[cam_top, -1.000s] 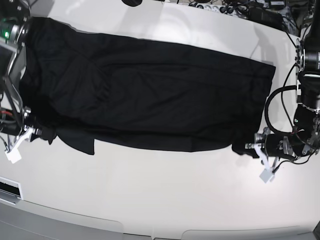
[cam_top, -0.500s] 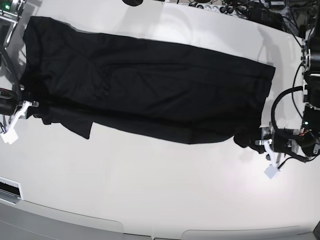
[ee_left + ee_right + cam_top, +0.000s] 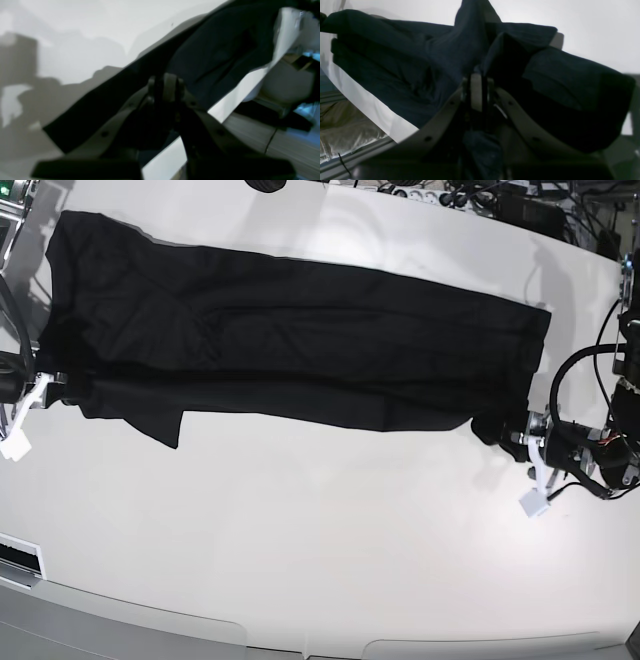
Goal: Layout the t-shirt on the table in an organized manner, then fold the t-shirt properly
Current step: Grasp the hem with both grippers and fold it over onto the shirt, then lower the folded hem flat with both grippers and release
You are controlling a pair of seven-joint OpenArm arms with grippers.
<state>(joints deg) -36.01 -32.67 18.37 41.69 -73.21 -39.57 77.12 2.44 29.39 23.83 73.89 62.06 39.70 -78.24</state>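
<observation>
The black t-shirt point(image 3: 300, 340) lies stretched in a long band across the far half of the white table point(image 3: 320, 550), its near edge drawn up over the body. At the band's right end, my left gripper point(image 3: 503, 433) is shut on a bunched corner. The left wrist view shows its fingertips point(image 3: 165, 86) pinching dark t-shirt cloth point(image 3: 220, 55). On the opposite end, my right gripper point(image 3: 62, 385) is shut on the near corner. Seen from the right wrist, the tips point(image 3: 478, 82) clamp the t-shirt's folds point(image 3: 420, 62), which rise above them.
Cables and a power strip point(image 3: 480, 200) crowd the far right edge. White tags hang from each gripper point(image 3: 530, 504) point(image 3: 14, 448). The table's rounded front edge point(image 3: 300, 645) runs along the bottom. The left wrist view shows floor point(image 3: 275, 140) past the table's side.
Both grippers have moved toward the far side, carrying the shirt's near edge with them. The band of cloth is now narrower and its front line straighter.
</observation>
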